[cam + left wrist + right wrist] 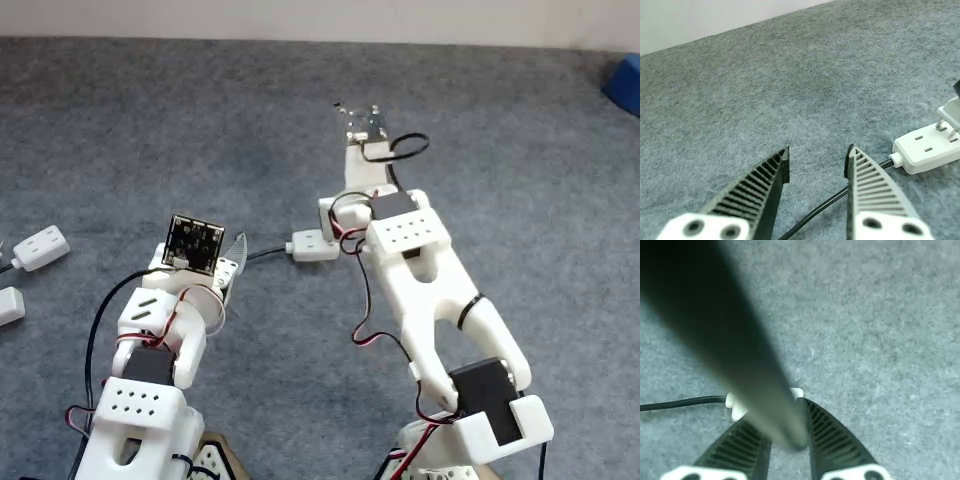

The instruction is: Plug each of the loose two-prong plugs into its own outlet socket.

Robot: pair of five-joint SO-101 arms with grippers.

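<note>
A white outlet socket (312, 245) lies on the grey carpet mid-table, its black cord (265, 253) running toward the left arm. In the left wrist view a white two-prong plug (950, 112) stands tilted over that socket (925, 147), prongs down at the socket's far end. My right gripper (785, 412) hangs right over the socket (735, 407), fingers close together; a blurred dark cable hides what sits between them. In the high view the right gripper (335, 225) is beside the socket. My left gripper (817, 152) is open over the cord (815, 210), holding nothing, a short way from the socket.
Another white socket (40, 247) lies at the far left with a second white piece (8, 305) below it. A blue object (625, 85) sits at the far right corner. Open carpet lies beyond the arms.
</note>
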